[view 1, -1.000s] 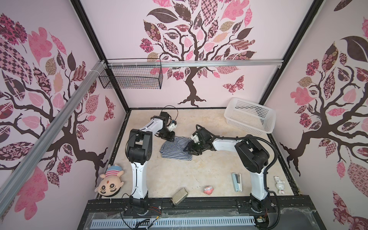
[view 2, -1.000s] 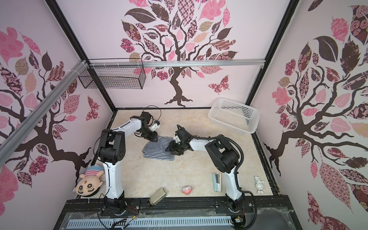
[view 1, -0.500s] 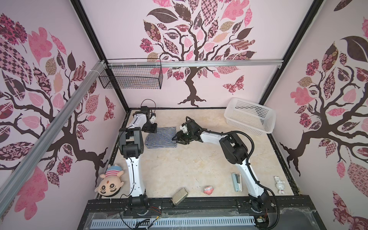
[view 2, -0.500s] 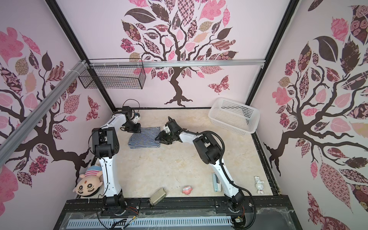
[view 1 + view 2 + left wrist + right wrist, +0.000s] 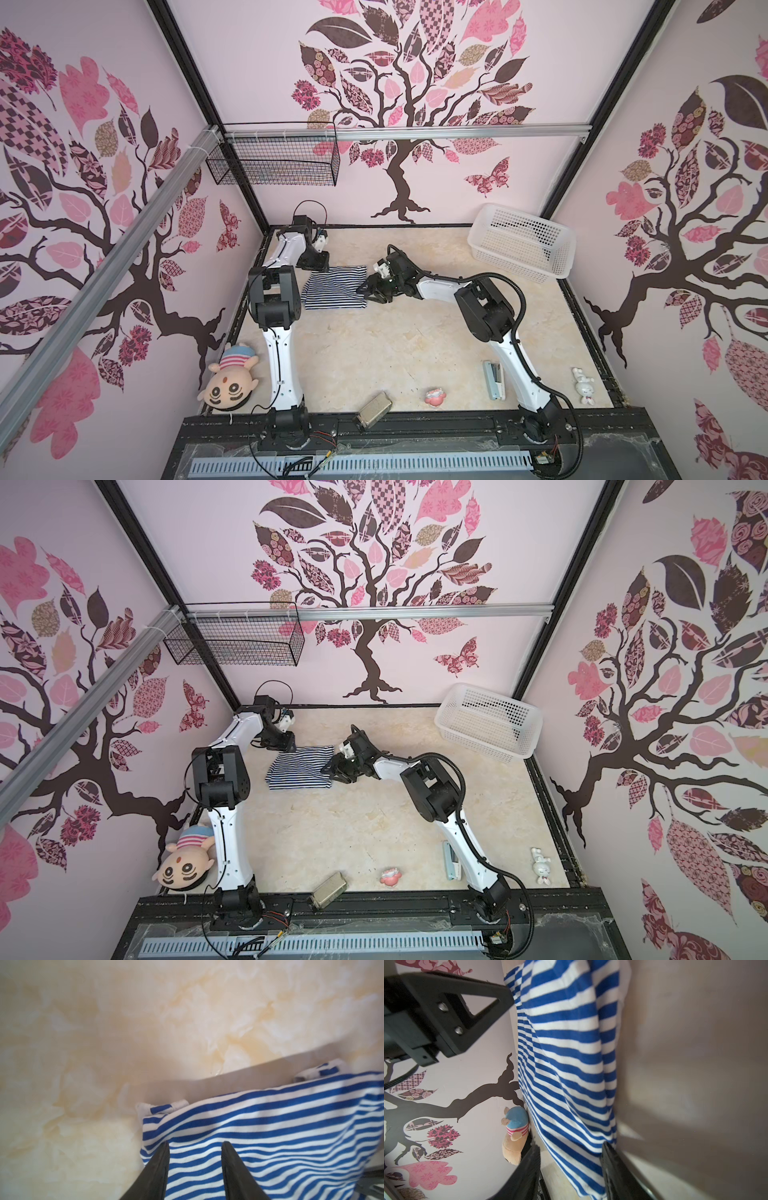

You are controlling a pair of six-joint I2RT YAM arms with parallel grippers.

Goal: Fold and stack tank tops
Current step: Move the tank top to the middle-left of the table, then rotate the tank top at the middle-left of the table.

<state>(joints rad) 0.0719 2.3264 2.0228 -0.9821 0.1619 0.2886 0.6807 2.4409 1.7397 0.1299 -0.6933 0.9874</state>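
The left claw [image 5: 195, 1144] has its jaws partly closed with the striped cloth of the tank top [image 5: 336, 287] running between them. It looks to be pinching the folded bundle at its far left corner. The right claw [image 5: 571, 1146] seems to grip the opposite end, jaws partway apart around the cloth's right edge.

The tank top is a compact folded rectangle in the far left part of the bench [image 5: 395, 353], close to the left edge and well apart from the white basket [image 5: 557, 266] in the far right corner. Holding it at two opposite ends makes sense: layered soft cloth would sag or fall open if carried from one side, while a taut span can go down flat. The white-trimmed strap ends [image 5: 162, 1106] peek out from under the far edge, so the fold tucks them beneath. I judge this corner to be the stacking place, off the working middle of the bench.

The left arm [image 5: 274, 299] is folded tight, with its elbow high over the left edge. Its forearm runs to the far edge and the wrist bends back down onto the cloth. The right arm [image 5: 484, 307] stretches low across the bench toward the left. Its wrist is rolled sideways, so one jaw sits above the cloth and one next to the bench surface.
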